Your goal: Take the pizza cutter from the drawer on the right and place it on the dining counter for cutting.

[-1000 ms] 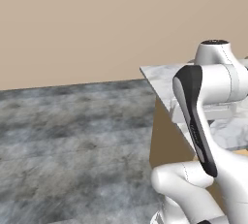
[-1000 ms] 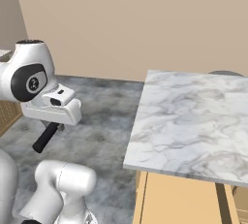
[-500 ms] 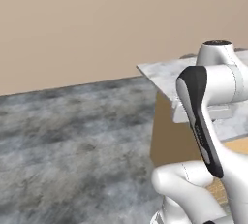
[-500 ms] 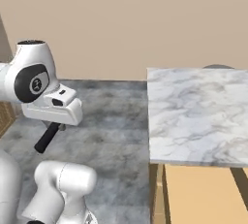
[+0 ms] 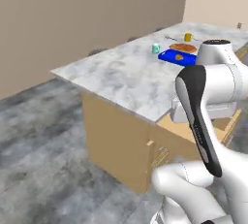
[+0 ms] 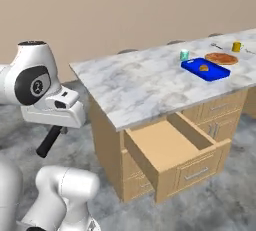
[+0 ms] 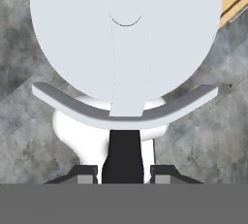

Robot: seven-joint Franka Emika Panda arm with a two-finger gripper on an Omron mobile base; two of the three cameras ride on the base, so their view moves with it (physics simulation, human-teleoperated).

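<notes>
In the hand view the pizza cutter (image 7: 126, 34) looms close, a large silvery wheel above a short black handle. My gripper (image 7: 123, 172) is shut on that handle. In the right base view the hand hangs left of the dining counter (image 6: 145, 82), over the floor, with the cutter's black handle (image 6: 48, 142) sticking down and left below it. The drawer (image 6: 170, 150), light wood, stands pulled out under the marble slab, its bottom bare. The left base view shows the counter (image 5: 126, 75) beyond my arm, which hides the hand.
On the counter's far end sit a blue board (image 6: 205, 68), a pizza (image 6: 221, 58), a teal cup (image 6: 184, 54) and a yellow cup (image 6: 236, 46). Grey mottled floor (image 6: 100, 125) lies between me and the cabinets. A tan wall runs behind.
The whole picture has shifted, so the base has moved: the counter now shows along its length, with the open drawer and the far-end items. The gripper still grips the cutter.
</notes>
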